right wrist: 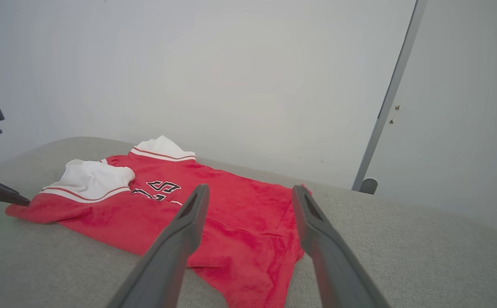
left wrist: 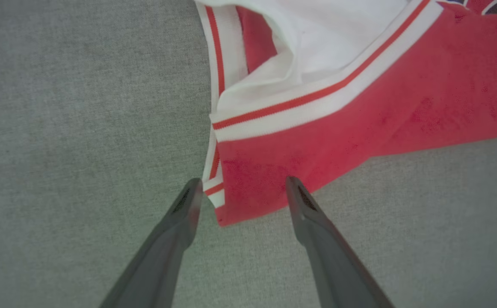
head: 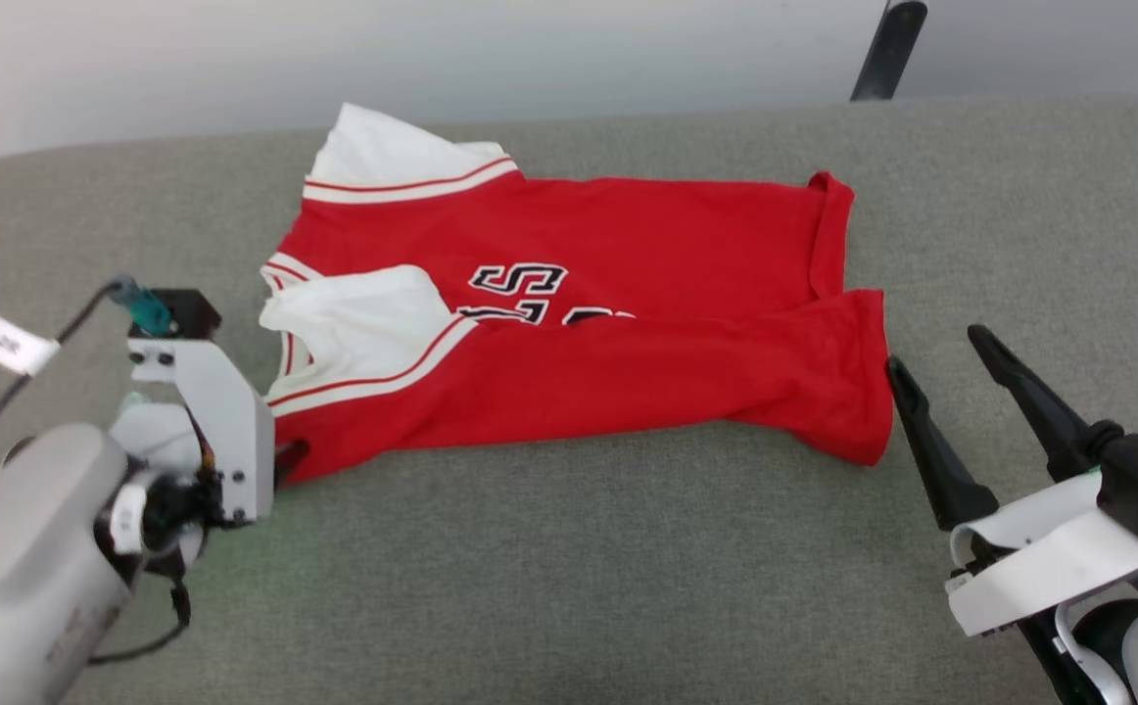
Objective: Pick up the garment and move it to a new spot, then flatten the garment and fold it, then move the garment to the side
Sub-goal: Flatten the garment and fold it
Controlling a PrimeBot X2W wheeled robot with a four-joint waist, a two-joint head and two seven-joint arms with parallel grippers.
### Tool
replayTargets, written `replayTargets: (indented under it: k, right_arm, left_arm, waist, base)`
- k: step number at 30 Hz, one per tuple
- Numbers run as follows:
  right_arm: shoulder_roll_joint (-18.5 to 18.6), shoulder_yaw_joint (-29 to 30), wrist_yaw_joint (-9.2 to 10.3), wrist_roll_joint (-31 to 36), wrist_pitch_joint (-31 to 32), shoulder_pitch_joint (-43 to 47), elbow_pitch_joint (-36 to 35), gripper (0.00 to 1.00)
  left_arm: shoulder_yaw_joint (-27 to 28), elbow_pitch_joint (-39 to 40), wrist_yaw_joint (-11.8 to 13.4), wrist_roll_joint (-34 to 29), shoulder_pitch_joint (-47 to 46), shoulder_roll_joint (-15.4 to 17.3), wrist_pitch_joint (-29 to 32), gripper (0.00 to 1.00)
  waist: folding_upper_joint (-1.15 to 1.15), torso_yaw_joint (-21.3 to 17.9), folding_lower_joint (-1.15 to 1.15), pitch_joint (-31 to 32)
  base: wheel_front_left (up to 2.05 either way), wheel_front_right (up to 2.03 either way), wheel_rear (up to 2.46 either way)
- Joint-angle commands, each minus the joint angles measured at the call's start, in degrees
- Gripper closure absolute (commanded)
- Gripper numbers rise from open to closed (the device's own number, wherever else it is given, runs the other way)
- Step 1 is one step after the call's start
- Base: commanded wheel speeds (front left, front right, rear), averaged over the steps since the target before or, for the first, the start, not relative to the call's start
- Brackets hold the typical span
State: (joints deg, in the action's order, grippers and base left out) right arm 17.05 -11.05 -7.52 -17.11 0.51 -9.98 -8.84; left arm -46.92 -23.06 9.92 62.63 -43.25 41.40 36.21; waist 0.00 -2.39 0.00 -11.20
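left gripper (left wrist: 243,182) — garment (head: 628,255) — right gripper (head: 933,348)

Red jersey (head: 628,343), folded lengthwise, lying flat

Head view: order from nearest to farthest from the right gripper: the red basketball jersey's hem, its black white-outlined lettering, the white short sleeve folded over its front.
From the right gripper:
1. Red hem of the jersey, right end, beside the fingertips.
2. Black lettering, mid-chest.
3. Folded white sleeve, left end.
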Motion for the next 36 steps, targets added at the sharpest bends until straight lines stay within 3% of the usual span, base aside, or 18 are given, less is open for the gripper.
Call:
replayTargets:
  k: [1,9,10,11,13,20,27,28,36]
  right_arm:
    - [-0.21,0.33,0.07,-0.39,0.62,-0.6,-0.66,0.0]
    - [-0.31,1.54,0.07,-1.96,5.52,-2.23,-2.97,0.0]
    - [-0.36,1.84,0.07,-2.21,5.91,-2.49,-3.17,0.0]
    - [-0.33,2.17,0.07,-2.38,6.21,-2.79,-3.35,0.0]
    - [-0.2,2.98,0.07,-1.92,6.37,-3.08,-3.19,0.0]
    - [-2.15,5.92,0.06,-3.82,11.75,-4.23,1.43,0.0]
    - [-1.68,7.41,0.07,-7.3,26.86,-8.34,9.17,0.0]
    - [-1.68,7.41,0.07,-7.3,26.86,-8.34,9.17,0.0]
    - [-2.5,7.63,0.05,-8.08,42.93,-16.11,19.2,0.0]
  left_arm:
    - [0.4,-1.72,-0.64,1.16,-1.28,-0.78,0.77,0.0]
    - [-0.27,-12.77,-2.59,3.35,-4.21,-4.65,5.64,0.0]
    - [-0.11,-13.96,-2.82,3.97,-4.36,-5.24,5.92,0.1]
    - [0.04,-15.21,-3.03,4.36,-4.58,-5.89,6.21,0.52]
    - [0.65,-17.2,-3.84,5.19,-5.18,-7.01,5.83,1.0]
    - [1.05,-21.64,-6.25,6.23,-6.09,-9.29,5.22,1.0]
    - [0.44,-23.91,-8.49,5.67,-7.3,-11.61,4.28,1.0]
    - [0.44,-23.91,-8.49,5.67,-7.3,-11.61,4.28,1.0]
    - [-0.23,-25.98,-10.96,4.78,-10.61,-15.93,2.18,1.0]
  waist:
    - [0.0,-0.71,0.0,-1.32]
    - [0.0,-1.33,0.0,-3.86]
    - [0.0,-1.35,0.0,-4.14]
    - [0.0,-1.34,0.0,-4.36]
    - [0.0,-1.3,0.0,-4.8]
    - [0.0,-0.31,0.0,-5.27]
    - [0.0,2.41,0.0,-5.25]
    - [0.0,2.41,0.0,-5.25]
    - [0.0,6.03,0.0,-7.41]
  base:
    - [0.0,0.0,0.0]
    - [0.0,0.0,0.0]
    - [0.0,0.0,0.0]
    - [0.0,0.0,0.0]
    - [0.0,0.0,0.0]
    - [0.0,0.0,0.0]
    - [0.0,0.0,0.0]
    - [0.0,0.0,0.0]
    - [0.0,0.0,0.0]
